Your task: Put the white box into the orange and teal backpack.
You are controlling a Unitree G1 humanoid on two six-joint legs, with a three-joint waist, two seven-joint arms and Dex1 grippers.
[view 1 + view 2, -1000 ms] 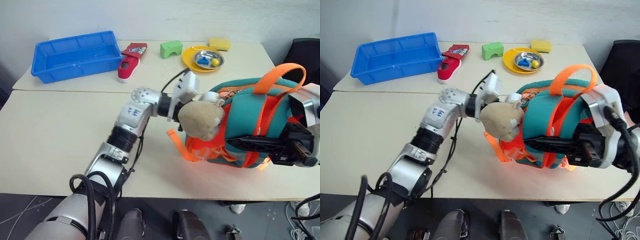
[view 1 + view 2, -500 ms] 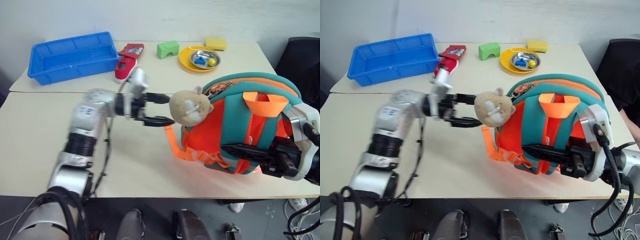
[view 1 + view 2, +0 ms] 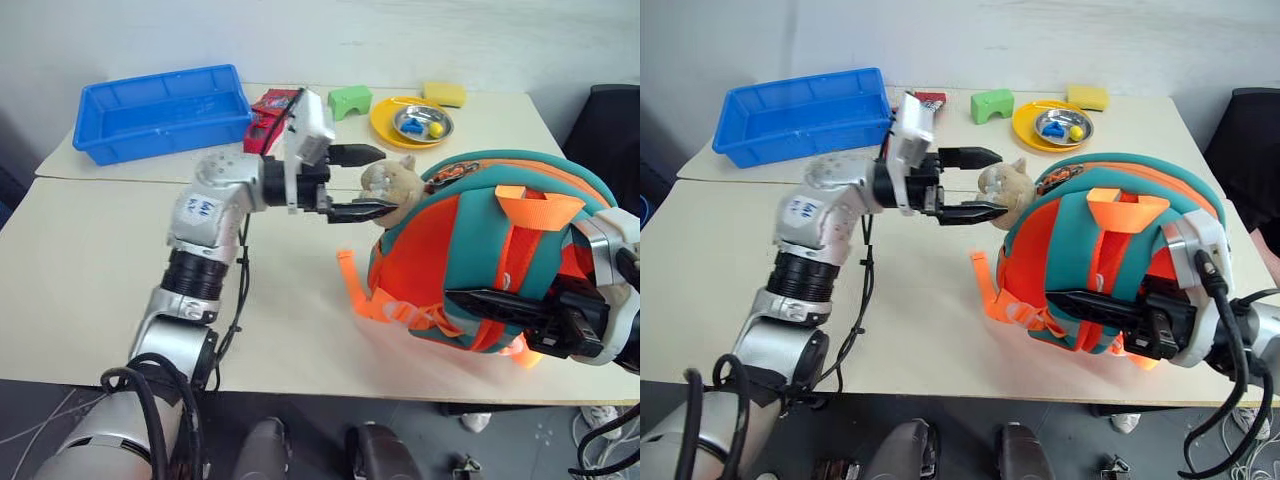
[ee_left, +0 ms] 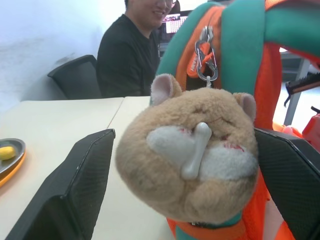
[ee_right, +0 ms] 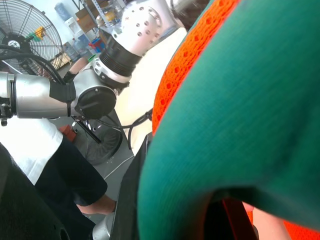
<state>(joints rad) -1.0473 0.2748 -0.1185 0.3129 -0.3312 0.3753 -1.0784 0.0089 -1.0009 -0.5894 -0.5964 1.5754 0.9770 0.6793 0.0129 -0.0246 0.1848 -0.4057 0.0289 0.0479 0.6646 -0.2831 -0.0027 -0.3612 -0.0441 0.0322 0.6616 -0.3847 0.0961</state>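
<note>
The orange and teal backpack (image 3: 450,240) stands tilted on the beige table, straps toward me, with a beige plush toy (image 3: 393,182) hanging at its upper left. My left gripper (image 3: 388,180) is open and level, one finger on each side of the plush toy; the left wrist view shows the toy (image 4: 192,150) between the black fingers (image 4: 75,195). My right gripper (image 3: 462,298) is shut on the backpack's lower front, by the straps, holding it up. The white box is out of view.
Along the table's far side sit a blue tray (image 3: 160,110), a red shoe (image 3: 268,108), a green block (image 3: 350,98), a yellow sponge (image 3: 442,93) and a yellow plate with a metal bowl (image 3: 420,122). A person (image 4: 127,55) sits beyond the table.
My left gripper drew back from the backpack to the left, opened wide, then rose and came in around the plush toy. The backpack now stands more upright in my right gripper.
</note>
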